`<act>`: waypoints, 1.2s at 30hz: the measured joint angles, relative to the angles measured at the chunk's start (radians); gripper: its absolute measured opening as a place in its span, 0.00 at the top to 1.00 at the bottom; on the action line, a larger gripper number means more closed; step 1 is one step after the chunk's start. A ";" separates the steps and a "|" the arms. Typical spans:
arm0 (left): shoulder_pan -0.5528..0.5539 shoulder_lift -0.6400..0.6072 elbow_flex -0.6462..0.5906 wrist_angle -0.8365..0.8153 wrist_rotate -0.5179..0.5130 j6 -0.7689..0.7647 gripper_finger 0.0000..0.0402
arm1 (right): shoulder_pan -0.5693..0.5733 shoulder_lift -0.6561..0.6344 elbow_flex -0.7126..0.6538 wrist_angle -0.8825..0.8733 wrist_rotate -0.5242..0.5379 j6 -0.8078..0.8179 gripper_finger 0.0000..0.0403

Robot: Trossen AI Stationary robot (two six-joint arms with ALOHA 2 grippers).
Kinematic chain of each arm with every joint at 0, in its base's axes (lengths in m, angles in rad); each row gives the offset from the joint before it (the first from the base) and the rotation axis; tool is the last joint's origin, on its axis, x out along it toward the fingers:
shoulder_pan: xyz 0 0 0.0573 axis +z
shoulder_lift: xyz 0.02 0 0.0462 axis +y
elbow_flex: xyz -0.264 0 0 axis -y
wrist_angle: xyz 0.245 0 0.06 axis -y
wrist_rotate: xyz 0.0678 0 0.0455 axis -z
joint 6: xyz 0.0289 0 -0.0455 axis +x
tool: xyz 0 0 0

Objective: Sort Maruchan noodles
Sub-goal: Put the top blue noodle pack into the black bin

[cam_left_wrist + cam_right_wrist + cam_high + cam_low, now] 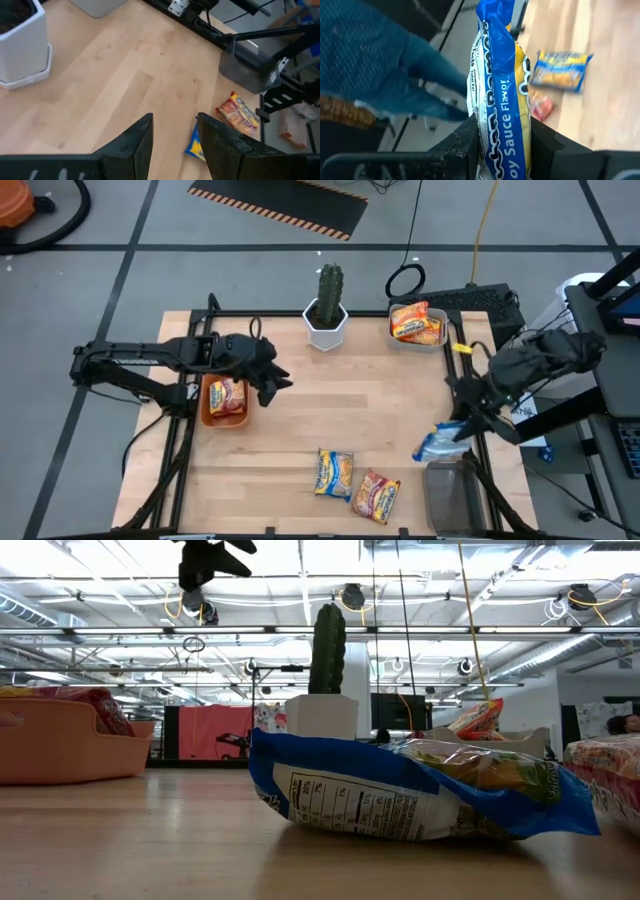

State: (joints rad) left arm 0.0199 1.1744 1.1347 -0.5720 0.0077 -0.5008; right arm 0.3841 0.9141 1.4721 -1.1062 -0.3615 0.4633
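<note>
Right gripper (462,432) clamped the light, slippery, crushable blue packet (440,442) edgewise at four o'clock; left gripper (276,378) jaws apart

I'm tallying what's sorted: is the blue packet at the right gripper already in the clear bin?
Not yet. The right gripper is shut on the blue packet, holding it high above the table.
</note>
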 joint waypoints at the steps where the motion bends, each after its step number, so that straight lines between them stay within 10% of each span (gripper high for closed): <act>1: -0.019 0.000 0.000 0.000 -0.018 -0.008 0.60 | 0.016 -0.013 -0.028 -0.001 0.002 0.010 0.75; 10: -0.156 0.021 0.000 0.001 -0.224 -0.132 0.60 | 0.148 -0.130 -0.326 0.044 0.023 0.352 0.75; 36: -0.210 0.262 0.000 0.358 -0.219 -0.139 0.60 | 0.503 -0.036 -0.674 0.184 0.177 0.786 0.75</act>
State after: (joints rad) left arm -0.1902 1.4363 1.1344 -0.2143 -0.2108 -0.6397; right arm 0.8870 0.8780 0.7982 -0.9218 -0.1848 1.2497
